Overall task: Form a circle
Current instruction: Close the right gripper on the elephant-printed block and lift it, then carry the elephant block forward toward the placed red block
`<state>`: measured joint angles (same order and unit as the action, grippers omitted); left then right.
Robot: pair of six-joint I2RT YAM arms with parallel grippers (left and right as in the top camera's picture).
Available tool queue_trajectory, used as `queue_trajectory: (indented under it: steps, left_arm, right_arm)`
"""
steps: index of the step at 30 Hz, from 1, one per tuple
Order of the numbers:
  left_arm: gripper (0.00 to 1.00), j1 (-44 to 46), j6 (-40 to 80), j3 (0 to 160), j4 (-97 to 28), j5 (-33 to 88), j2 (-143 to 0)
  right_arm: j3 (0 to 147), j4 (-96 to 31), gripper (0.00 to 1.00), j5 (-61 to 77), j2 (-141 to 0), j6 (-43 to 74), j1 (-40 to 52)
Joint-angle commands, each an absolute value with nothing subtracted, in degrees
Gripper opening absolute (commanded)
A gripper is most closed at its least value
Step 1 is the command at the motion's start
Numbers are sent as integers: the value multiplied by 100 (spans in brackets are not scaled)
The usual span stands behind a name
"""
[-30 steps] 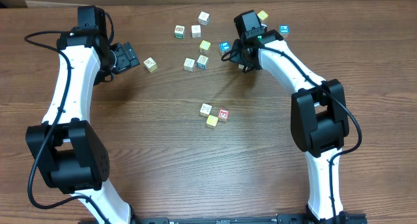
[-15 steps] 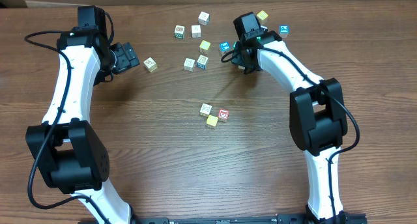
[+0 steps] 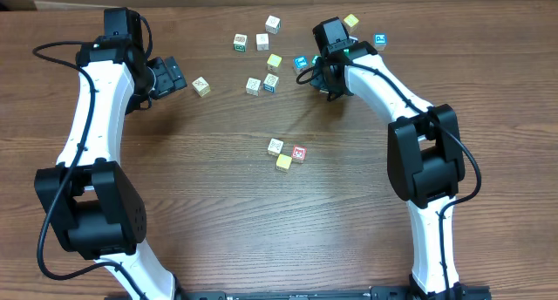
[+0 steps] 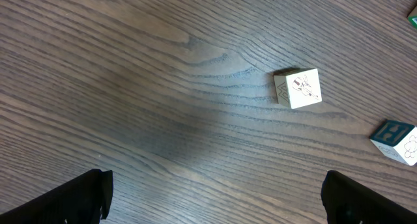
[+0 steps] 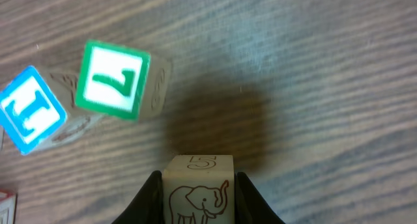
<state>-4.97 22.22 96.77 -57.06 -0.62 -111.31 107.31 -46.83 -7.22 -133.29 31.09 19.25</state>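
R hand (image 5: pixel 199 199) now clamps elephant cube (image 5: pixel 198 183), circle (image 3: pixel 285 154) well apart.

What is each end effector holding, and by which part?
The right end effector pinches the elephant cube by two opposite side faces; left end effector holds nothing.

Circle (image 3: pixel 286 152) in middle of table (image 3: pixel 218 204). Bare wood on its near side, left and right: wide way in. Far side of circle: loose cubes (image 3: pixel 271 82) in the way. Right gripper (image 3: pixel 321 76), pinching elephant cube (image 5: pixel 197 188), among them. Left arm (image 3: pixel 91 117) well off to circle's left.
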Motion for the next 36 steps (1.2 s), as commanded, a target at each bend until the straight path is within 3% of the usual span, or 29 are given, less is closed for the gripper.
queue_trajectory:
  steps: [1, 17, 36]
  left_arm:
    - [100, -482, 2274, 9767, -5690, -21, -11174]
    - [100, -482, 2274, 9767, -5690, -21, -11174]
    - [100, -482, 2274, 9767, -5690, -21, -11174]
  right_arm:
    - [10936, -5011, 19, -187, -13170, 3098, 1758]
    - [10982, -6211, 24, 1151, -12392, 2950, 1758]
    - [10512, -6219, 38, -202, -12416, 2950, 2788]
